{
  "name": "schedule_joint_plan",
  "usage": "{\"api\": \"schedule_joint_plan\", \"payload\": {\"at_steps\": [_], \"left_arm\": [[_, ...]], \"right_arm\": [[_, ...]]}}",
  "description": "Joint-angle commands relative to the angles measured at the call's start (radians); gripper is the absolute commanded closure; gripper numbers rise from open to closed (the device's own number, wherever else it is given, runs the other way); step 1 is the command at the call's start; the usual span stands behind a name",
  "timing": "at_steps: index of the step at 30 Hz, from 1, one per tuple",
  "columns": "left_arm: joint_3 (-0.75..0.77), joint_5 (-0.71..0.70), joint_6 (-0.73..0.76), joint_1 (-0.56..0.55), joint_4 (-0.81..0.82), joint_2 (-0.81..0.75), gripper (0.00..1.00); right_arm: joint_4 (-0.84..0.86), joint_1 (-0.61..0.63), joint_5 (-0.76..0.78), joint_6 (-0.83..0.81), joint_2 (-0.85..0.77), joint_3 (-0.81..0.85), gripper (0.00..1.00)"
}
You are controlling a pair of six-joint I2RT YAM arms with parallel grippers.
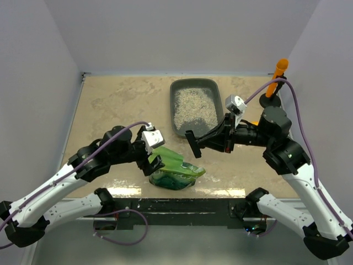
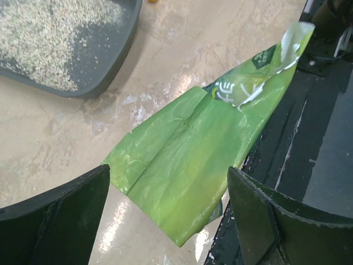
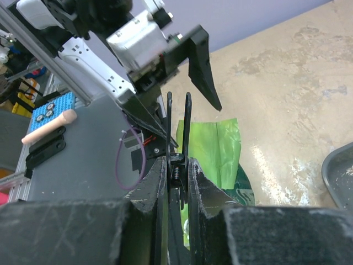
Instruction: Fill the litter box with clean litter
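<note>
Meanwhile, clean litter (image 1: 194,105) is being held in the litter box (image 1: 179,128) at the counter's (image 1: 110,105) far side; the left end effector (image 1: 156,160) is being spread wide over the green bag (image 1: 175,171), the right end effector (image 1: 191,144) pressed nearly closed on a thin black clip (image 3: 177,130).

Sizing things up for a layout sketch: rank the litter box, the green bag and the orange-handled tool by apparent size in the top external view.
1. litter box, clearly largest.
2. green bag, crumpled and partly under the left pincer.
3. orange-handled tool, smallest; farthest back, so possibly understated.
</note>
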Motion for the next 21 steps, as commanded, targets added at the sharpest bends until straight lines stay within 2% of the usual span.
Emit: {"api": "schedule_joint_plan", "payload": {"at_steps": [1,7,21], "left_arm": [[0.078,0.051,0.009,-0.003,-0.033,-0.021,0.09],[0.05,0.133,0.011,-0.004,-0.061,-0.005,0.09],[-0.01,0.177,0.017,-0.021,-0.03,-0.004,0.14]], "right_arm": [[0.042,0.002,-0.015,-0.008,-0.006,-0.014,1.0],[0.045,0.002,-0.015,-0.002,-0.006,-0.02,1.0],[0.049,0.002,-0.061,0.012,0.015,-0.038,1.0]]}}
